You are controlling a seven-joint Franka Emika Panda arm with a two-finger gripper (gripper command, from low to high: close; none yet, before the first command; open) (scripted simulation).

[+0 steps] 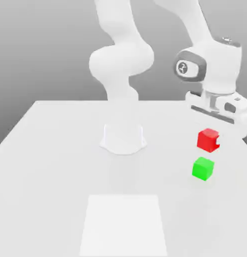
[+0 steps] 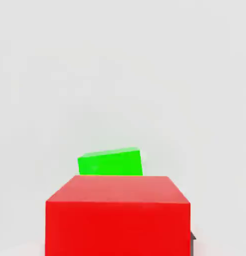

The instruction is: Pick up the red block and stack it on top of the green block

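My tool [image 1: 211, 131] is clamped on the red block [image 1: 208, 140], holding it in the air above the white worktop [image 1: 55, 170] at the exterior view's right. The green block [image 1: 203, 168] sits on the worktop just below the red one, apart from it. In the hand view, red block [image 2: 117, 215] fills the foreground, green block [image 2: 111, 162] beyond

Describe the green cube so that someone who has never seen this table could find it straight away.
Start at the white table and find the robot's pincer on the exterior view's right, shut on the red block held in the air. Just below that hangs nothing else; the green block sits on the tabletop. It is bright green, not red, and untouched.
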